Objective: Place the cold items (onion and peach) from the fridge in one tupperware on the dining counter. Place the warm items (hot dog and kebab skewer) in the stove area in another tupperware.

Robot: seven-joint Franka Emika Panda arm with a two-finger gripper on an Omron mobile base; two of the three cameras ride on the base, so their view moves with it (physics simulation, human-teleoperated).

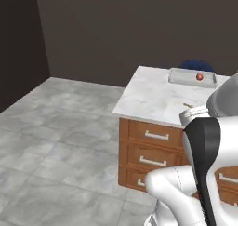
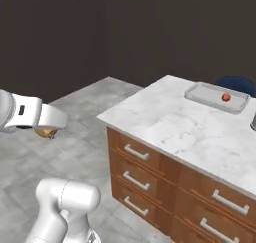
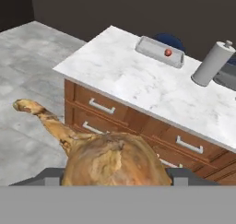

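Onion (image 3: pixel 113 161), pinched between the fingers of the hand (image 3: pixel 113 180), carried clear of the floor toward the tupperware (image 3: pixel 159 51) at the counter's (image 3: pixel 138 89) far edge, peach (image 3: pixel 168 53) inside.

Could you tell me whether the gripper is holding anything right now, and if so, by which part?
Yes: the gripper holds the onion, its fingers closed on the two sides of the round bulb, with the dry stem sticking out free.
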